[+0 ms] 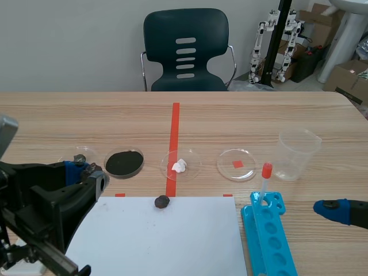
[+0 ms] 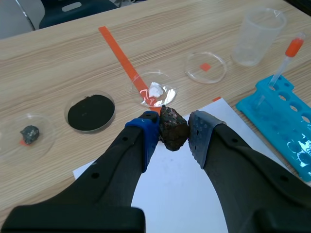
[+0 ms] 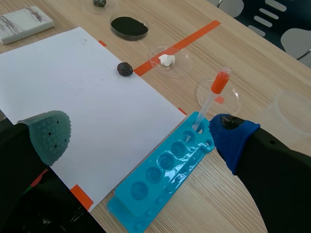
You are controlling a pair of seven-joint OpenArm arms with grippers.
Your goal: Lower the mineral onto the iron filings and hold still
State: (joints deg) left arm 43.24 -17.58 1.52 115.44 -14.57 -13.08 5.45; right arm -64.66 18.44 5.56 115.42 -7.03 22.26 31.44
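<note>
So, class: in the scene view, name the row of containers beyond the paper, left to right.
dish with a grey stone → dish of iron filings → dish with a white lump → empty dish → clear beaker

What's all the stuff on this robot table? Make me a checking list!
Surface: wooden table, white paper sheet, orange-red tape line.
Job's things: dark mineral lying on the paper's far edge; iron filings in a dish beyond it.
Clutter: dish with small rock, dish with white lump, empty dish, plastic beaker, blue tube rack holding dropper, marbled block.
Grippers: left gripper closed, holding another dark mineral; right gripper open near the rack.
Cables: nothing seen.
Surroundings: dark chair, cardboard boxes.
</note>
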